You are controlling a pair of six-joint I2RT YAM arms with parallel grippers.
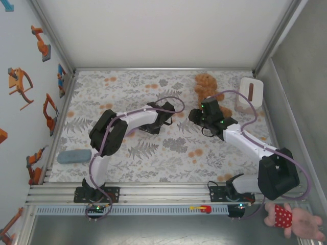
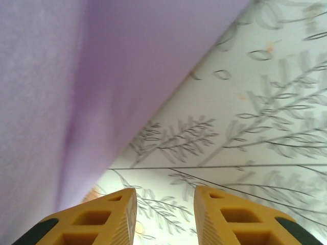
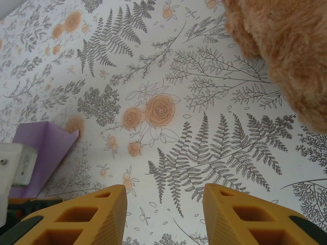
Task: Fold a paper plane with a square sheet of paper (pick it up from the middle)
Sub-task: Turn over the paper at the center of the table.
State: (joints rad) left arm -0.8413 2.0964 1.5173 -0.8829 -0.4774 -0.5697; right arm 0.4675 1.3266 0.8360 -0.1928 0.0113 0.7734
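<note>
Left pincer — jaws apart, nothing between them. Lavender paper — just ahead, toward its left.

Lavender-purple paper, white tablecloth with grey ferns and orange roses, brown teddy bear

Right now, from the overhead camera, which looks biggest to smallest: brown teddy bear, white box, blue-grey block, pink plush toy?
1. pink plush toy, though it sits nearest the camera, so unsure
2. brown teddy bear and white box: look about alike, bear partly hidden
3. blue-grey block
</note>
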